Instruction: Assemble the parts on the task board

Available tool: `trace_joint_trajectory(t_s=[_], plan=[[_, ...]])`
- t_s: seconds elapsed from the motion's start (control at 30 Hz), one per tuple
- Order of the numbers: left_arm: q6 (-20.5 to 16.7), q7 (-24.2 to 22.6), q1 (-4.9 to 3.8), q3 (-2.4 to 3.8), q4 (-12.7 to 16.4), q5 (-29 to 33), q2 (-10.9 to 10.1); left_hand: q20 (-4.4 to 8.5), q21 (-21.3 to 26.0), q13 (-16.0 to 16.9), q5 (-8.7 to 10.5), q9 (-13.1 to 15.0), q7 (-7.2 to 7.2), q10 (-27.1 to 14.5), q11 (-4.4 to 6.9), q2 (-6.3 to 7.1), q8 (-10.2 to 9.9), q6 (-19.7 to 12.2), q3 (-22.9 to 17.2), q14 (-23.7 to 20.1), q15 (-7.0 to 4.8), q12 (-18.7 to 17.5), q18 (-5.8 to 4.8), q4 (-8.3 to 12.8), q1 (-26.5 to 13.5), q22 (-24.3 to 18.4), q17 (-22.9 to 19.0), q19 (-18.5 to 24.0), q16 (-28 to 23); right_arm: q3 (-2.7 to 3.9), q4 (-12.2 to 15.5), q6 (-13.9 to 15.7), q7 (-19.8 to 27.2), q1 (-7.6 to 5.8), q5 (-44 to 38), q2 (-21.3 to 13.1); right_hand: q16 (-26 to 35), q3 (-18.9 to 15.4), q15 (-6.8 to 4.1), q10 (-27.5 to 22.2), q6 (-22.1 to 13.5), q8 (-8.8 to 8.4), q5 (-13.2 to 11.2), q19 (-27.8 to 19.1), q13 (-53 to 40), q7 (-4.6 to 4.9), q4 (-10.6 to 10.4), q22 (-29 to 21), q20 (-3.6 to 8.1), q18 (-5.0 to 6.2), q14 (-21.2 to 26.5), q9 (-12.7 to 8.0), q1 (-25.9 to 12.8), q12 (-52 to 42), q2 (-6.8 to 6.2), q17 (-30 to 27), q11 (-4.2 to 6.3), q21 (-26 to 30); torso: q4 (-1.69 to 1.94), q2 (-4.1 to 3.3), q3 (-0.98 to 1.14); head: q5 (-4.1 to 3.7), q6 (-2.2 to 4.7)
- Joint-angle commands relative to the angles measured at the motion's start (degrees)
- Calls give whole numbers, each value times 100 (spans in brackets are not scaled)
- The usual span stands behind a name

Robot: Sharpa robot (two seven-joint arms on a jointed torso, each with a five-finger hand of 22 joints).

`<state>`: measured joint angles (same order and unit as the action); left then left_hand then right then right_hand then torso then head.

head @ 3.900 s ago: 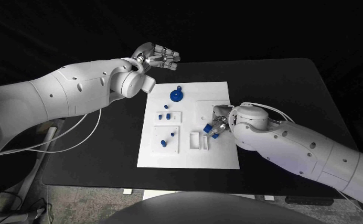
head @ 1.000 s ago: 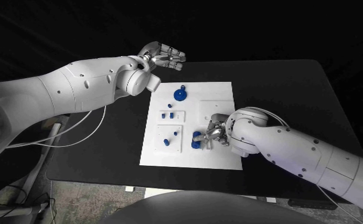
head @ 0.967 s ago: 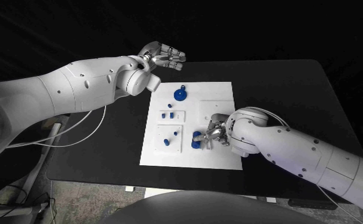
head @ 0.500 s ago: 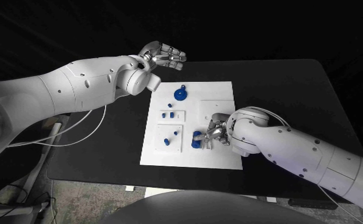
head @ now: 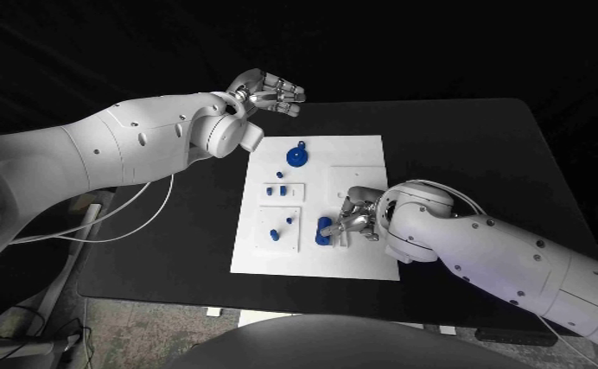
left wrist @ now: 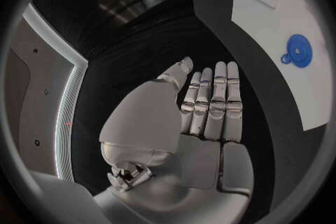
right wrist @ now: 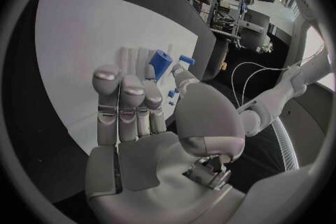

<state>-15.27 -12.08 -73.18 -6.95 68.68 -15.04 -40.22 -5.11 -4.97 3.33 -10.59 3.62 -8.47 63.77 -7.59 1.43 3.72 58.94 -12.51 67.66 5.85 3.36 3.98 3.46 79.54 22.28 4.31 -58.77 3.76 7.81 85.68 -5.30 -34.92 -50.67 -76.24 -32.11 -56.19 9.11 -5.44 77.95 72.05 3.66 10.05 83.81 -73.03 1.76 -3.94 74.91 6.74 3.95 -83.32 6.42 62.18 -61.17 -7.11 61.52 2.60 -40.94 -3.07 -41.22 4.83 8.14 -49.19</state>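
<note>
The white task board lies in the middle of the black table. A blue disc with a small tab sits at its far end and also shows in the left wrist view. Small blue parts stand in the left recesses, with another nearer me. My right hand rests low over the board's near right part. It touches a blue cylinder part with thumb and fingertip beside a ribbed white block. My left hand hovers above the table's far left, fingers straight and together, holding nothing.
Bare black table surrounds the board, widest on the right. My left arm reaches in over the table's left side, and my right forearm lies across the near right corner.
Since the earliest frame my right hand has moved nearer and slightly left across the board with the blue part. Over the last second it barely shifts. My left hand stays raised.
</note>
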Motion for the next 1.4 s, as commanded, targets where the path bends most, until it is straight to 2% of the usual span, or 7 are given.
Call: trace_joint_trajectory(t_s=[0.03,0.2,0.27,0.5,0.7,1.2,1.4], plan=[[71,-21,-7,2,10,-27,-1,-1,-19,-3,-4,-6,-5,-24,8,25,-12,-38,-36,-12,40,8,-6,-11,3,9,3,35,-7,-1,61,38,211,22,-69,-23,22,3,-49,23,61,3,224,342,8,-5,86,277,43,-30,-7,23,106,8,-18,-6,20,-45,0,-2,0,-4,-3],[71,-15,-7,2,10,-30,-6,-2,-17,-3,-6,-5,-4,-25,7,22,-11,-38,-49,-13,41,8,-6,-18,-5,23,4,41,-7,-1,97,-53,186,39,-63,-45,13,-11,-63,45,114,3,306,340,8,-39,110,261,59,-50,-6,228,214,10,-68,-4,42,-75,2,-3,-5,-7,-7],[71,-13,-7,2,10,-31,-7,-2,-17,-3,-6,-5,-4,-25,7,22,-11,-38,-49,-13,41,8,-6,-18,-5,23,4,41,-7,-1,97,-101,170,47,-59,-46,9,-5,-65,52,130,3,449,341,2,-51,141,263,61,-54,-7,264,256,3,-78,-2,48,-92,2,-2,-6,-11,-9],[75,-9,-7,1,8,-33,-2,-2,-17,-3,-6,-5,-4,-25,7,22,-11,-38,-49,-13,41,8,-6,-18,-5,23,4,41,-7,-2,73,-200,90,78,-44,-19,10,13,-72,102,208,1,687,339,-73,-95,271,258,67,-73,-9,383,374,-84,-54,-10,72,-105,7,-2,-7,-12,-23],[74,-6,-7,1,7,-34,-1,-3,-15,-3,-5,-5,-4,-24,7,22,-11,-41,-50,-14,42,8,-7,-27,-10,24,4,41,-7,-2,44,-188,25,93,-112,25,14,32,-73,113,219,-1,765,340,-87,-102,324,256,70,-80,-10,405,402,-86,-17,-17,79,-108,7,-3,-11,-23,-28],[87,24,-7,-1,2,-80,7,-5,-9,-2,-6,-4,-2,-21,8,26,-8,-32,-46,-12,41,9,-9,-40,-19,23,5,40,-6,-2,-139,-58,-122,115,-311,142,1,118,-78,184,235,-1,924,342,-162,-136,876,242,75,-102,-15,427,273,-111,430,-61,105,-144,11,-4,-11,-29,-33],[157,41,-7,-1,-4,-51,4,-10,-3,-3,7,-5,0,-26,6,33,-12,-33,-29,-11,45,7,-12,-65,-53,15,7,39,-6,-2,-222,23,-96,118,-289,151,8,188,-75,199,223,-1,843,338,-200,-143,1114,230,73,-106,-12,461,189,-133,608,-92,107,-138,4,-3,-10,-24,-35]])
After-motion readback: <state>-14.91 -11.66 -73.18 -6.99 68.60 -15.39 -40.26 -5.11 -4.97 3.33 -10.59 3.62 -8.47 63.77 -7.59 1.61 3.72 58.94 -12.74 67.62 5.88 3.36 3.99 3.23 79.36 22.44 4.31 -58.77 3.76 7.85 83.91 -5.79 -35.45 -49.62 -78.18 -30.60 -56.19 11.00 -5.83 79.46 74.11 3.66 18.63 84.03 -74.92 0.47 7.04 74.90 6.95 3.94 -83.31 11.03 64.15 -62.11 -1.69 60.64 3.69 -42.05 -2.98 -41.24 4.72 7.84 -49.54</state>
